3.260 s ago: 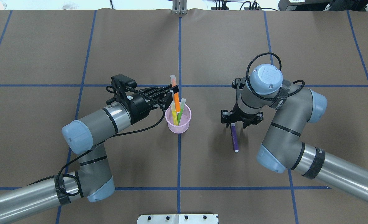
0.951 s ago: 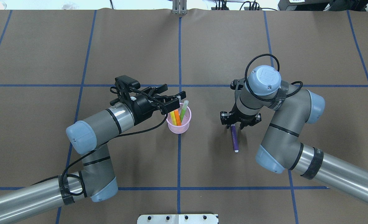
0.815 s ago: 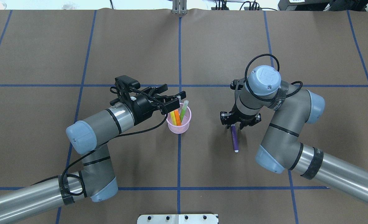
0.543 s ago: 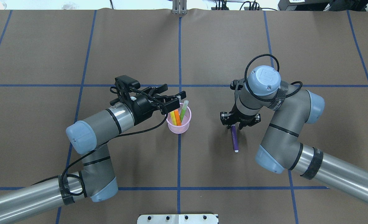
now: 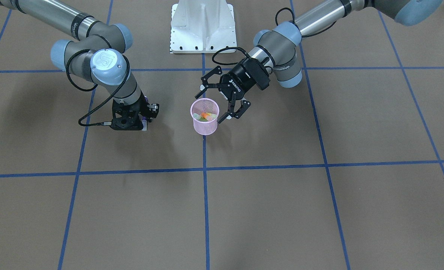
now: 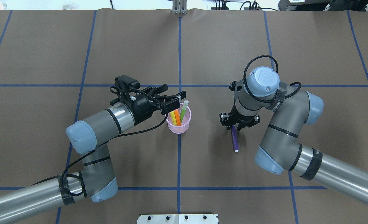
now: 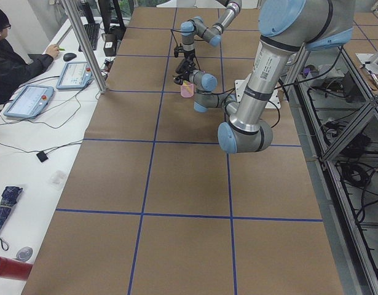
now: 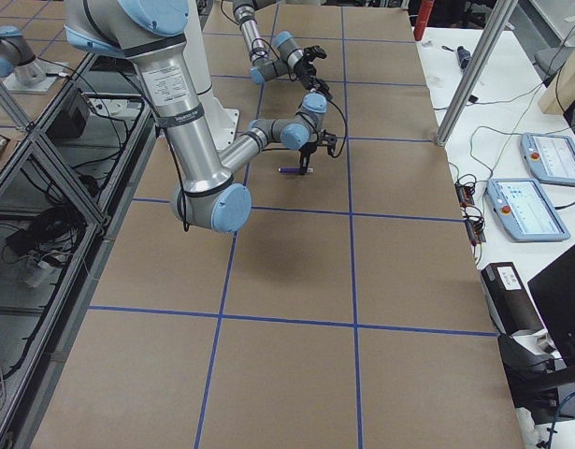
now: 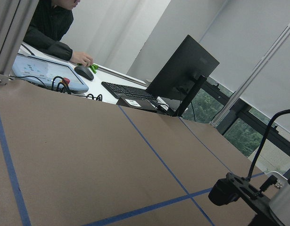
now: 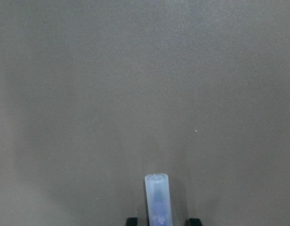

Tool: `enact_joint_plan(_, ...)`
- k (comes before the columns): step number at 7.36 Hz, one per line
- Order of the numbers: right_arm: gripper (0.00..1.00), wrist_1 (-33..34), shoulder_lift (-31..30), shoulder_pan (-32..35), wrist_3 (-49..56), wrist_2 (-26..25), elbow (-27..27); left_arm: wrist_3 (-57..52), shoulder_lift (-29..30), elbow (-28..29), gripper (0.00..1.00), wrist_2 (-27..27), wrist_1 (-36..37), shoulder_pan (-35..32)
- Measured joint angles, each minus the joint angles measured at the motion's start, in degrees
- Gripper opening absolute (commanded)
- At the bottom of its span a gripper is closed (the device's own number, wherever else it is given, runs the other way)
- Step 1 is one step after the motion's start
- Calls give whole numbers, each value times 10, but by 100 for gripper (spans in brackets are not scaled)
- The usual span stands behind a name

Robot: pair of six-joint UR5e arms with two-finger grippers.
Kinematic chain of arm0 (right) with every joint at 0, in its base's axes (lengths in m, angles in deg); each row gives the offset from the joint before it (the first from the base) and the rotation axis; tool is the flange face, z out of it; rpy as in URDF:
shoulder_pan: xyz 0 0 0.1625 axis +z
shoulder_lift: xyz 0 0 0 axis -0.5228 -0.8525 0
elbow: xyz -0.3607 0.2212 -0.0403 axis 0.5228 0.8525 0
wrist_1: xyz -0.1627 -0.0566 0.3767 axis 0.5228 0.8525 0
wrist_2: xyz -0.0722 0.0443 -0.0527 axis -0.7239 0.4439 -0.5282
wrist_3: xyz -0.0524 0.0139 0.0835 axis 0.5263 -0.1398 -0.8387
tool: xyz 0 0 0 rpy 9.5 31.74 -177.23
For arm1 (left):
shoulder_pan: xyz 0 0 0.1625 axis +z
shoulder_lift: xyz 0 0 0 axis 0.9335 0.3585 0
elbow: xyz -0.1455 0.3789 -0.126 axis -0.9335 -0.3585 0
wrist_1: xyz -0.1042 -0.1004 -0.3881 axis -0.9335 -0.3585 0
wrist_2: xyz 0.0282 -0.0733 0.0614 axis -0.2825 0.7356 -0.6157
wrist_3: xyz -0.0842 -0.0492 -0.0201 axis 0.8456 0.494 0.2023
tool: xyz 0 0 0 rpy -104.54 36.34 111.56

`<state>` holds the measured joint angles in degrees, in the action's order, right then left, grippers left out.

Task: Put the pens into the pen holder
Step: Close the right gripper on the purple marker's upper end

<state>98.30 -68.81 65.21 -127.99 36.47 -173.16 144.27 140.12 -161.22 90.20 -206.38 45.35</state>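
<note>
Partly inside right claw [image 6: 233, 126] (parted): pen [image 6: 234, 141].

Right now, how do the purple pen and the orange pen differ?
The purple pen lies flat on the table; the orange pen stands tilted in the pen holder. The purple pen sits at the right gripper; the orange pen is not gripped by the open left gripper. Both are slim.

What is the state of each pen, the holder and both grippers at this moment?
pen holder: upright, three pens inside.
orange pen: standing in the holder.
green pen: leaning in the holder.
yellow pen: standing in the holder.
purple pen: lying flat on the table.
left gripper: open, empty, by the holder's rim.
right gripper: open, fingers astride the purple pen's end.
</note>
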Motion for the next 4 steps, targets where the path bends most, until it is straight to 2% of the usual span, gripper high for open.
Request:
enact_joint_plan(1, 42, 0, 0, -1, 0, 0, 0, 0, 0, 0, 99, 0, 0, 0)
enact_joint_plan(3, 2, 0, 0, -2, 1, 0, 1, 0, 0, 0, 98, 0, 0, 0)
enact_joint_plan(4, 0, 1, 0, -3, 1, -1, 1, 0, 0, 1, 97, 0, 0, -1)
